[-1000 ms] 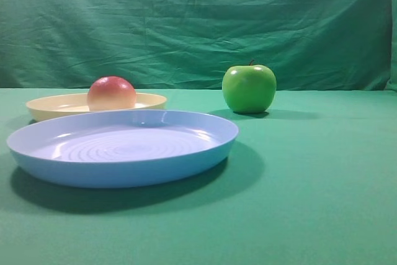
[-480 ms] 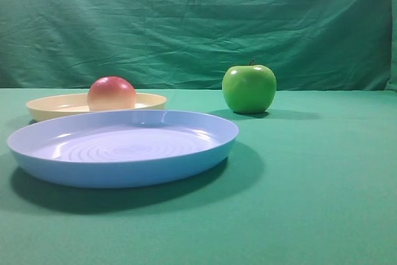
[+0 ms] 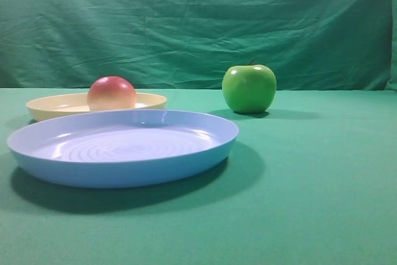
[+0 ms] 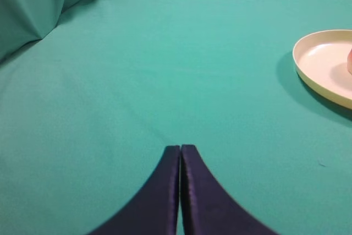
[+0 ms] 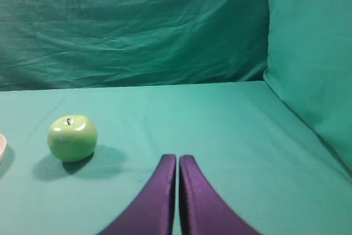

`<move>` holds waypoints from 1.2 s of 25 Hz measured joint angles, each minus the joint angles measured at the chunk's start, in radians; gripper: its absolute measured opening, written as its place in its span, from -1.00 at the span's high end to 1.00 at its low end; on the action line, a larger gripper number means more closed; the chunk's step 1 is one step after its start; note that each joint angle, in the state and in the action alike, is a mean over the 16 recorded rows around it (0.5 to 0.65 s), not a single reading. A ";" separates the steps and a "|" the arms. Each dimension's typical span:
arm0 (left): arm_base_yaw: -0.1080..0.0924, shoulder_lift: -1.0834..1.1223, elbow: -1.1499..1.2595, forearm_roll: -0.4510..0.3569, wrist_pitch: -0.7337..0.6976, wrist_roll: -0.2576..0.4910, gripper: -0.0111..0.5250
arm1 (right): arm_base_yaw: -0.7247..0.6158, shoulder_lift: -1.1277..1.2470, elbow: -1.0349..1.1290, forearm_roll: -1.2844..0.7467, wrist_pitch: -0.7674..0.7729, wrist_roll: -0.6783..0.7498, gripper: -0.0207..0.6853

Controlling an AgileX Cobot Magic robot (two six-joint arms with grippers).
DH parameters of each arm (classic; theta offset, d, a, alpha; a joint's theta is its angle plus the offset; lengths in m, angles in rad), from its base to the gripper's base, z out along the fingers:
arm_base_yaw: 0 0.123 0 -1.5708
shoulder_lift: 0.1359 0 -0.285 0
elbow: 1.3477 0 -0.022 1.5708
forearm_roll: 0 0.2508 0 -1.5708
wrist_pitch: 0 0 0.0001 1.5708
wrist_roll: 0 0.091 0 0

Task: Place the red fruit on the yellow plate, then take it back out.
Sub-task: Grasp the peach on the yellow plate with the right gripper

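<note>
With red fruit (image 3: 111,93) sitting on yellow plate (image 3: 56,105) & both tools (image 4: 180,149) (image 5: 177,159) clenched empty: could roll off if nudged w/ tips closed.

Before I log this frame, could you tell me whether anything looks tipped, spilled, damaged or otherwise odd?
Nothing stands out. The red fruit sits in the yellow plate, the blue plate lies flat in front of it, and the green apple stands upright on the cloth, apart from both. No spill or damage shows.
</note>
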 joint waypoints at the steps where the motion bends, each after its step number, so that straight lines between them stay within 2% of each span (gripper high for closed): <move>1: 0.000 0.000 0.000 0.000 0.000 0.000 0.96 | 0.000 -0.002 0.015 0.000 -0.008 -0.002 0.94; 7: 0.000 0.000 0.000 0.000 0.000 -0.001 0.96 | 0.000 -0.003 0.066 0.000 -0.016 -0.033 0.94; 17: 0.000 0.000 0.000 0.000 0.000 -0.002 0.96 | 0.000 -0.003 0.074 0.000 0.055 -0.091 0.94; 30: 0.000 0.000 0.000 0.000 0.000 -0.002 0.96 | 0.000 -0.003 0.074 0.017 0.074 -0.100 0.94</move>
